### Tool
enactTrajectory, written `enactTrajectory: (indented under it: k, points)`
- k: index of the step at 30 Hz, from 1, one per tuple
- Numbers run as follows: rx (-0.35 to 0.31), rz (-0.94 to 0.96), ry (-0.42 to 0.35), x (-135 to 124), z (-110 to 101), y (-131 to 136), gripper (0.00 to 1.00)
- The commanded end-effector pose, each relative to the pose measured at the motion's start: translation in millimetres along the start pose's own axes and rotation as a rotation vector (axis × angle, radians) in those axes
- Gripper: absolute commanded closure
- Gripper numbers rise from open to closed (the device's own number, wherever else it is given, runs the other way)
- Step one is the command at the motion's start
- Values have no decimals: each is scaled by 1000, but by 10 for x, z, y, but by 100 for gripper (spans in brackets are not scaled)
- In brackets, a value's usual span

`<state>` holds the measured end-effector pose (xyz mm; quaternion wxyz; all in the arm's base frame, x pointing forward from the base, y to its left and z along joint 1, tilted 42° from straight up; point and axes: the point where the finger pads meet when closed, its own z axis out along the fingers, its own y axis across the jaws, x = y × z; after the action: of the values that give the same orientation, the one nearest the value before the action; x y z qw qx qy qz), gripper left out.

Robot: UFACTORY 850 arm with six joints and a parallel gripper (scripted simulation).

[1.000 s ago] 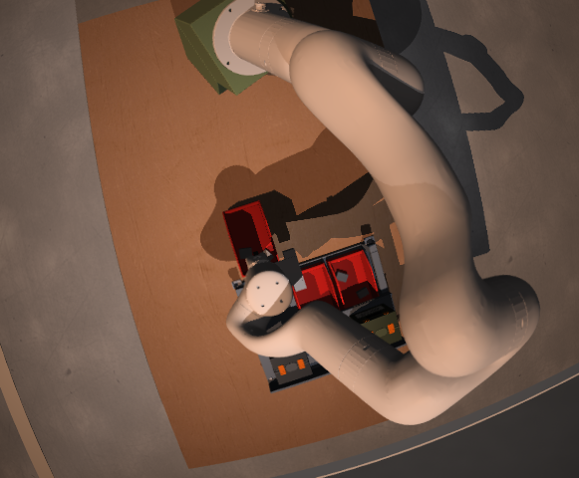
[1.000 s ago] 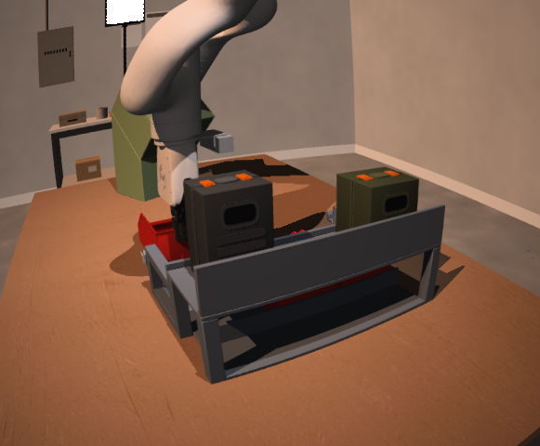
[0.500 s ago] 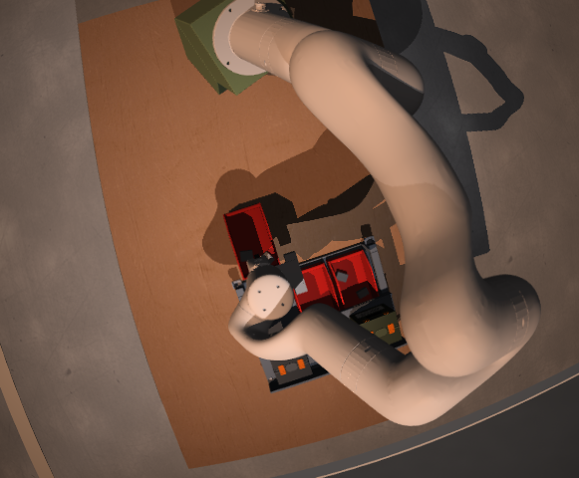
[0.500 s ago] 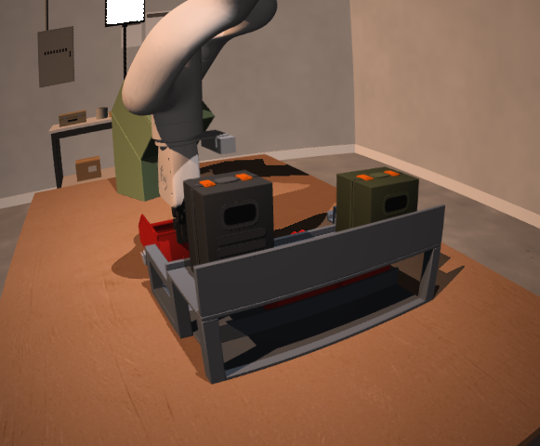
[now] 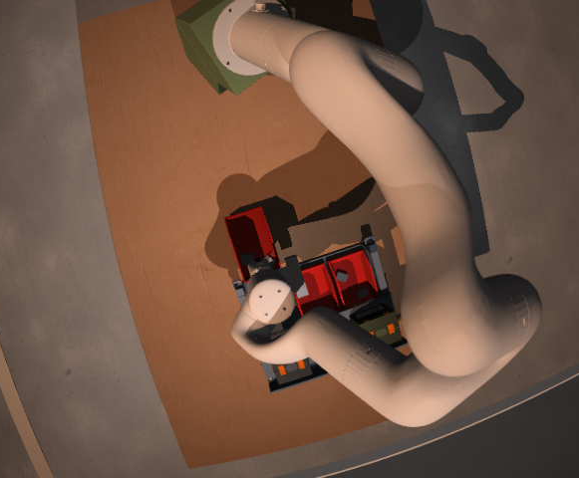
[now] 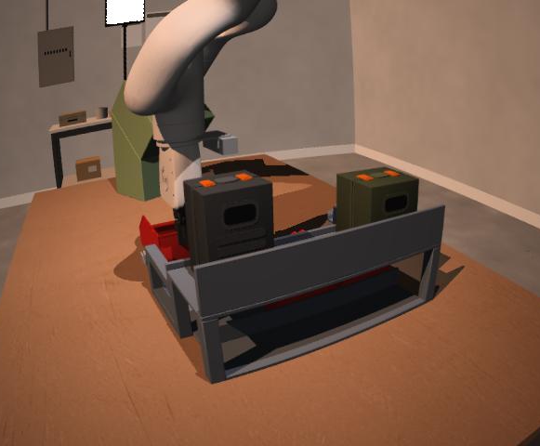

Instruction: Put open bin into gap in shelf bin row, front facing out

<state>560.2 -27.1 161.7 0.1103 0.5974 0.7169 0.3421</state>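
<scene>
The open red bin (image 5: 247,236) lies at the left end of the grey shelf (image 6: 308,268), most of it sticking out of the shelf's front towards the robot base. It also shows in the side view (image 6: 159,235), behind the dark box. A dark part (image 5: 248,258) lies in it. My gripper (image 5: 259,265) points down at the bin's shelf-side end, closed on its wall. In the side view the gripper (image 6: 179,223) is mostly hidden behind the dark box. Two other red bins (image 5: 315,288) (image 5: 354,275) sit in the row, with parts in them.
A dark box (image 6: 229,216) and an olive box (image 6: 377,196) with orange latches stand on the shelf's top board. The green robot pedestal (image 6: 133,153) stands behind. My arm arches over the shelf's right side.
</scene>
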Motion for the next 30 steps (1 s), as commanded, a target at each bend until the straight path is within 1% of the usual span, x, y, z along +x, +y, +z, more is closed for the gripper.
enactTrajectory:
  k: [1,3,15,20,30]
  points:
    - [-1,0,-1,-3,-4,64,100]
    - [-1,0,0,-3,-4,104,100]
    - [-1,0,0,-3,-4,104,100]
    - [-1,0,0,-3,-4,202,100]
    - [-1,0,0,-3,-4,202,100]
